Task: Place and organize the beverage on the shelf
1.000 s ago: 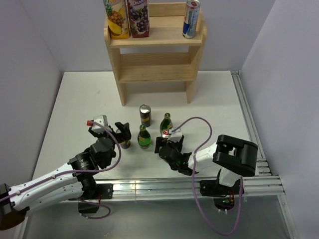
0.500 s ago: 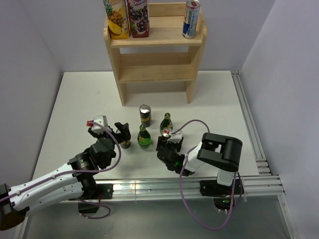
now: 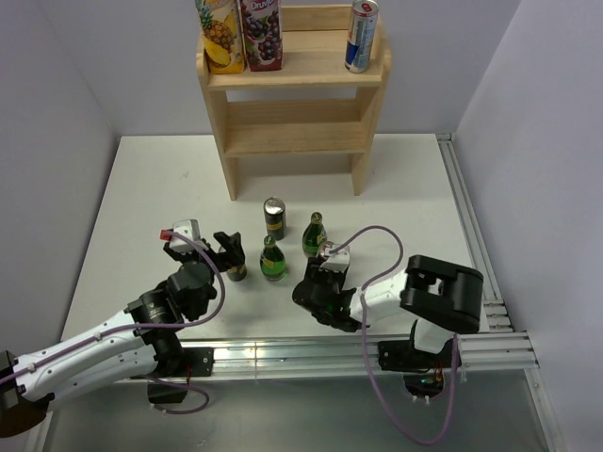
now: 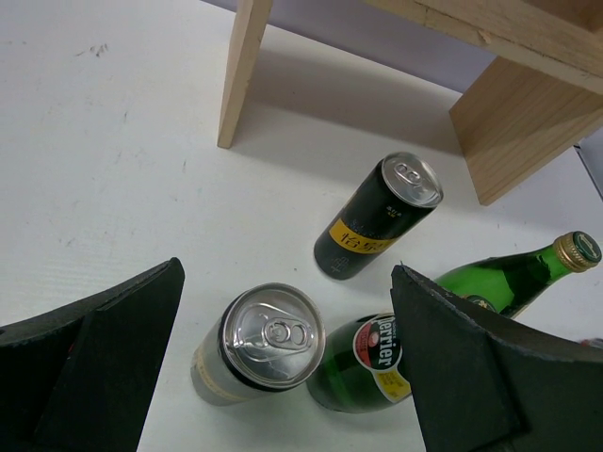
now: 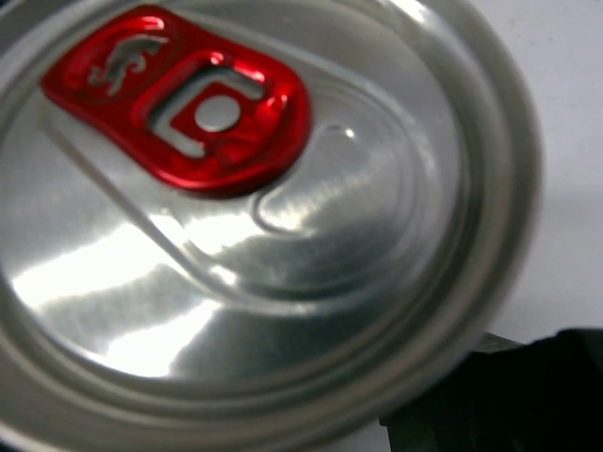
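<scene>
The wooden shelf (image 3: 292, 132) stands at the back of the table; two juice cartons (image 3: 241, 34) and a blue-silver can (image 3: 361, 36) are on its top tier. My right gripper (image 3: 322, 271) is shut on a silver can with a red tab (image 5: 236, 207), whose lid fills the right wrist view. My left gripper (image 3: 221, 259) is open, its fingers either side of a pale upright can (image 4: 264, 344) without touching it. Close by stand a black can (image 4: 377, 218) and two green bottles (image 4: 372, 363) (image 4: 513, 273).
The shelf's two lower tiers (image 3: 294, 139) hold nothing. The shelf's wooden leg (image 4: 243, 71) stands just beyond the black can. White walls close in on both sides, and a metal rail (image 3: 471, 235) runs along the table's right edge.
The right gripper's jaws have closed on the red-tab can and its arm has shifted slightly. The left gripper has stayed open and barely moved.
</scene>
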